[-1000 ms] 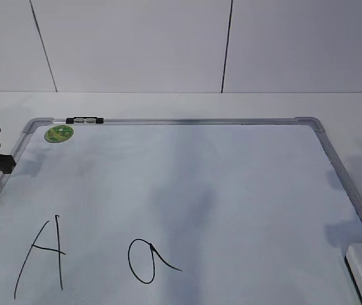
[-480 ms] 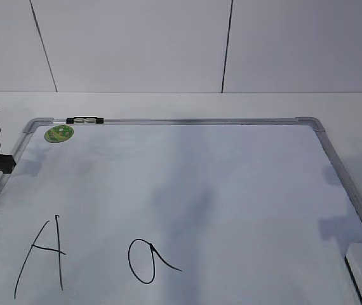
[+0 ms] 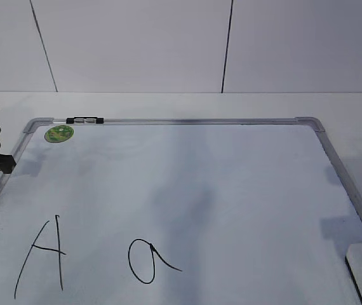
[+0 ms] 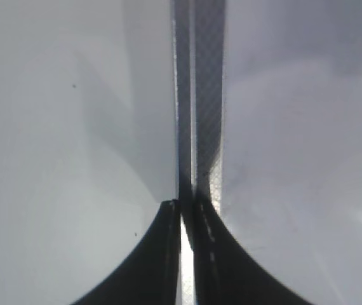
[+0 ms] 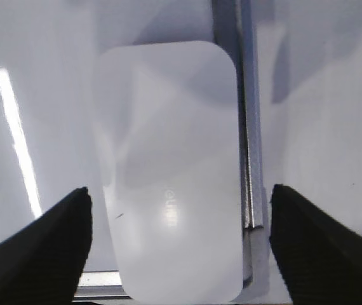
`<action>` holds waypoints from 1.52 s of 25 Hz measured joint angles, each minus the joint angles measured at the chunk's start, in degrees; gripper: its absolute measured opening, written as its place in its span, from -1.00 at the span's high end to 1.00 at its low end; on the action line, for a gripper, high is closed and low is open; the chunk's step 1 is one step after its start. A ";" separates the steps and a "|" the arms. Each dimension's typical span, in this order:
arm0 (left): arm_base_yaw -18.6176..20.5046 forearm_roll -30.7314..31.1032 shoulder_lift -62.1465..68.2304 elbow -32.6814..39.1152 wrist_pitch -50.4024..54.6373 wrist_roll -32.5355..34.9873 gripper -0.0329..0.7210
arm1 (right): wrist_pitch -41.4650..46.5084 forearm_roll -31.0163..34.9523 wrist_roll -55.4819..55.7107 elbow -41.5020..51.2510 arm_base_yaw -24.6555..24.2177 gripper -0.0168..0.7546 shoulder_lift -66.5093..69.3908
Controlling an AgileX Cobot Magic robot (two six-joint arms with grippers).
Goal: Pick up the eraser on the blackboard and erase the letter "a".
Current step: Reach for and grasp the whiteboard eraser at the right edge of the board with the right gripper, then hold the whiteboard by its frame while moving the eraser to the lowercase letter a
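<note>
While the right gripper (image 5: 178, 241) hangs spread wide with the eraser (image 5: 168, 171) between its fingers, the frame (image 5: 248, 159) beside one fingertip could block it.

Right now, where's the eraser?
The eraser lies in the board's near right corner against the frame, centred between the open right gripper's fingers in the right wrist view; the exterior view shows only a sliver at bottom right.

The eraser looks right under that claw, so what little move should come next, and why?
Probably lower the right claw straight down and close it. Its jaws stand open on either side of the eraser, which lies untouched against the board frame, and the letter "a" is unerased.
</note>
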 joint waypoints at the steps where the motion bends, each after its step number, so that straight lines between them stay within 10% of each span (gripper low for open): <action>1: 0.00 0.00 0.00 0.00 0.00 0.00 0.87 | 0.00 0.44 -0.40 0.00 0.00 -0.79 0.00; 38: 0.00 -0.24 0.00 0.00 0.00 0.00 0.87 | -0.43 1.28 -3.47 -0.11 0.13 -0.42 9.56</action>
